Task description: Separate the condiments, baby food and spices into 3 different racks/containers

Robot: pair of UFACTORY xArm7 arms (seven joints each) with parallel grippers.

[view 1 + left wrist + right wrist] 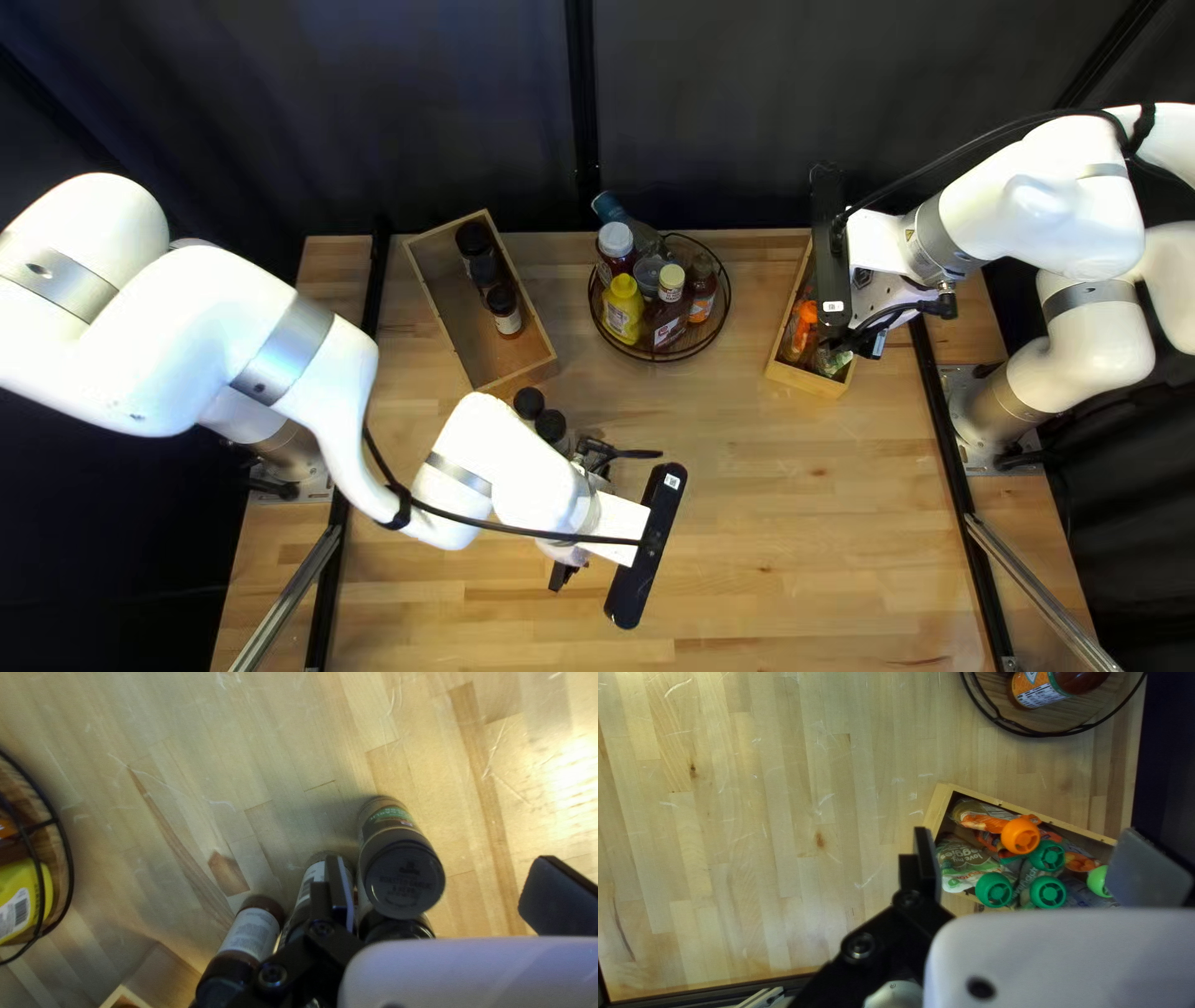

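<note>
Wide apart, the fingers of my left gripper (445,880) stand open to either side of a black-lidded spice jar (403,880), neither gripping it; another jar (252,930) is outside one finger. I expect the spice jar to be light, rigid and smooth, so I'd close squarely on its body, below the lid. My right gripper (1041,866) is open too, with baby food pouches (966,862) in the wooden box (938,806) ahead; they look soft, so their stiff caps (1021,835) seem the surer hold.
</note>
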